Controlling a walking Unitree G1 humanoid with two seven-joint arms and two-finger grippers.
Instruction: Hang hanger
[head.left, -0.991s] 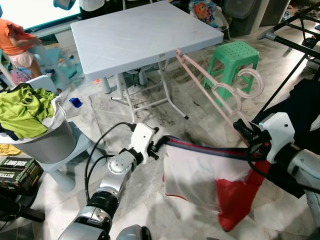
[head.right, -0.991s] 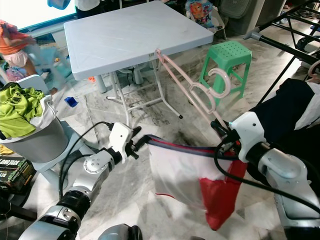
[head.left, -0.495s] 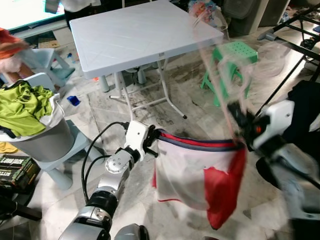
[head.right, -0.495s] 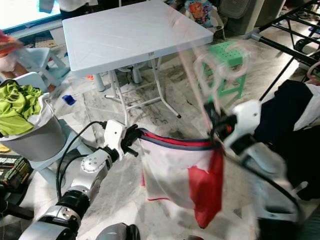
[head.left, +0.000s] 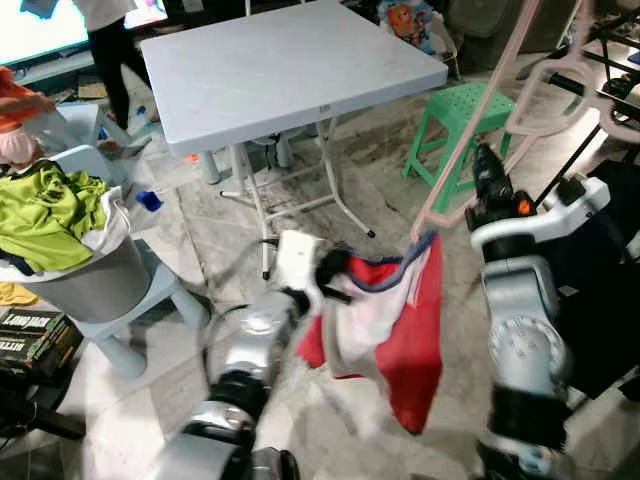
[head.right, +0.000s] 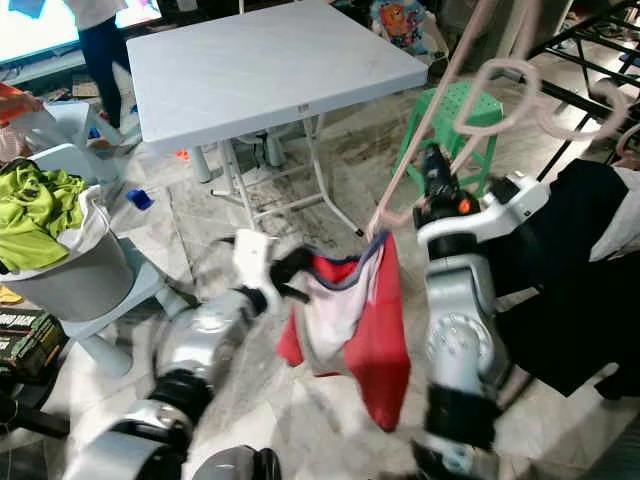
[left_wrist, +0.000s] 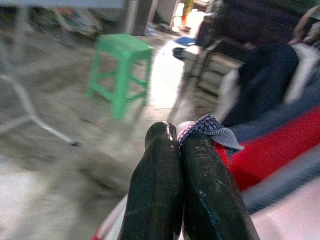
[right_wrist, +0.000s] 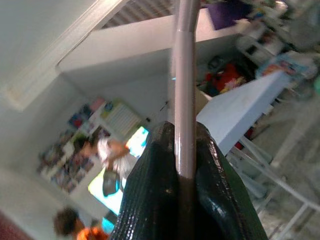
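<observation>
A pink plastic hanger (head.left: 478, 120) stands nearly upright, its hooked end (head.right: 500, 95) high near the black drying rack (head.left: 610, 25). My right gripper (head.left: 485, 190) is raised and shut on the hanger's bar (right_wrist: 184, 75). A red and white garment (head.left: 400, 320) with a dark blue trim hangs bunched from the hanger's lower end. My left gripper (head.left: 335, 270) is shut on the garment's hem (left_wrist: 205, 127), close to the left of the right gripper. Motion blurs the left arm.
A white folding table (head.left: 280, 70) stands ahead, with a green stool (head.left: 465, 110) to its right. A grey basket (head.left: 90, 285) piled with green clothes (head.left: 50, 205) sits at the left. Dark clothes (head.left: 610, 260) hang at the right. A person (head.left: 110, 40) stands far left.
My right arm has swung the hanger from low and slanted to upright and high. The garment, stretched wide before, now hangs bunched, and the left gripper has moved right toward the right gripper.
</observation>
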